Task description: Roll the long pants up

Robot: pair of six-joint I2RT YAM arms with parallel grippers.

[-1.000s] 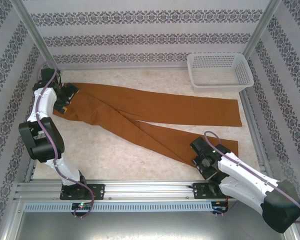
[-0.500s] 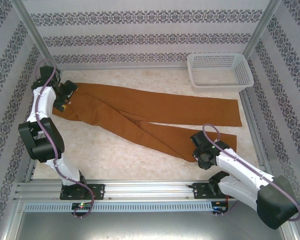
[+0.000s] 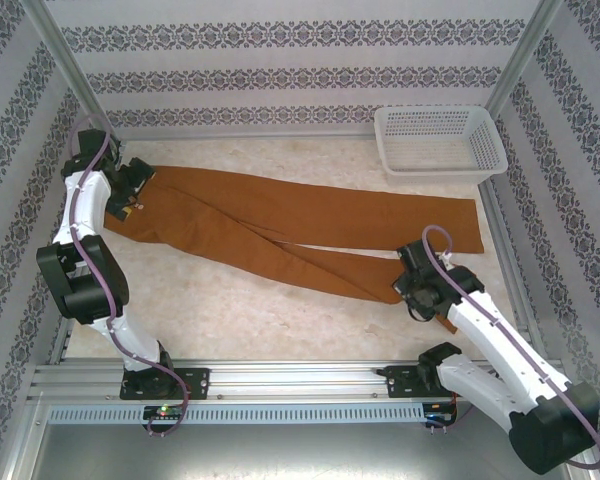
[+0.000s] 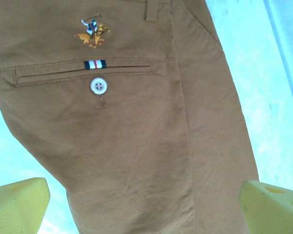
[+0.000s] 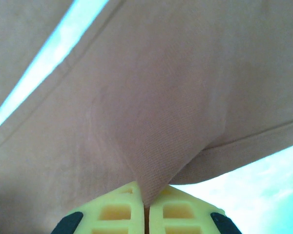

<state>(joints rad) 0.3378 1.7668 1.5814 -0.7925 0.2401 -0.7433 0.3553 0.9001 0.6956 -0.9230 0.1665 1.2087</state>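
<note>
One pair of pants [image 3: 280, 215] lies flat on the table [image 3: 230, 300]. The waist is at the far left and the two legs run out to the right. The far leg lies straight, and its end is near the one white basket [image 3: 440, 140]. The basket sits in the far right corner and does not touch the pants. The near leg slants toward the near right. There are two arms and two grippers. The right gripper [image 3: 420, 295] is at the end of the near leg. In the right wrist view its two yellow fingers [image 5: 112, 214] are pressed together with a fold of brown cloth pinched between them, so its jaws are closed tight on the pants. The cloth comes to a point where the fingers hold it. The left gripper [image 3: 138, 190] is over the waist at the far left. In the left wrist view its two yellow fingers [image 4: 19, 204] stand wide apart, one at each bottom corner, with the pants under them and nothing held. That view also shows one white button [image 4: 99, 86], one long pocket slit [image 4: 83, 73], one small striped tag [image 4: 95, 64] and one little stitched picture of a rider on a horse [image 4: 93, 33]
</note>
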